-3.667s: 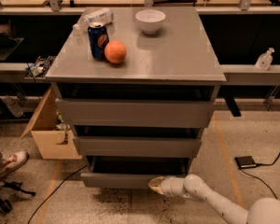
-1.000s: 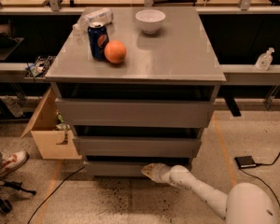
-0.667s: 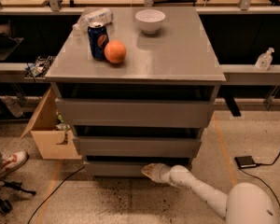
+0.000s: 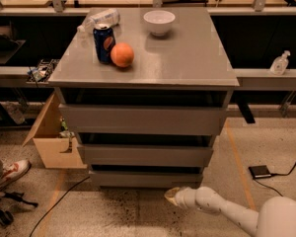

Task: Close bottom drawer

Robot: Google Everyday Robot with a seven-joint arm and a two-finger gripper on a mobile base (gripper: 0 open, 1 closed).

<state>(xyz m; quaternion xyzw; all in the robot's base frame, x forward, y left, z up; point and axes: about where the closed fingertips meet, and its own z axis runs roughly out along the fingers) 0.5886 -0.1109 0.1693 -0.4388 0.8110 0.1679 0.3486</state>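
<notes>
The bottom drawer (image 4: 145,178) is the lowest of three grey drawer fronts of the grey cabinet (image 4: 143,117). Its flat front sits back under the middle drawer (image 4: 144,155), with only a thin dark gap above it. My gripper (image 4: 170,195) is at the end of the white arm, low by the floor. It is just in front of and below the bottom drawer's right part, a little apart from the front.
On the cabinet top stand a blue can (image 4: 104,43), an orange (image 4: 122,55), a white bowl (image 4: 159,22) and a plastic bottle (image 4: 99,19). A cardboard box (image 4: 52,137) is at the left. A cable (image 4: 59,201) and a black device (image 4: 260,171) lie on the floor.
The bottom drawer stood pulled out 3.7 s ago and is now pushed in. Since a second ago my gripper has drawn back slightly from the drawer front.
</notes>
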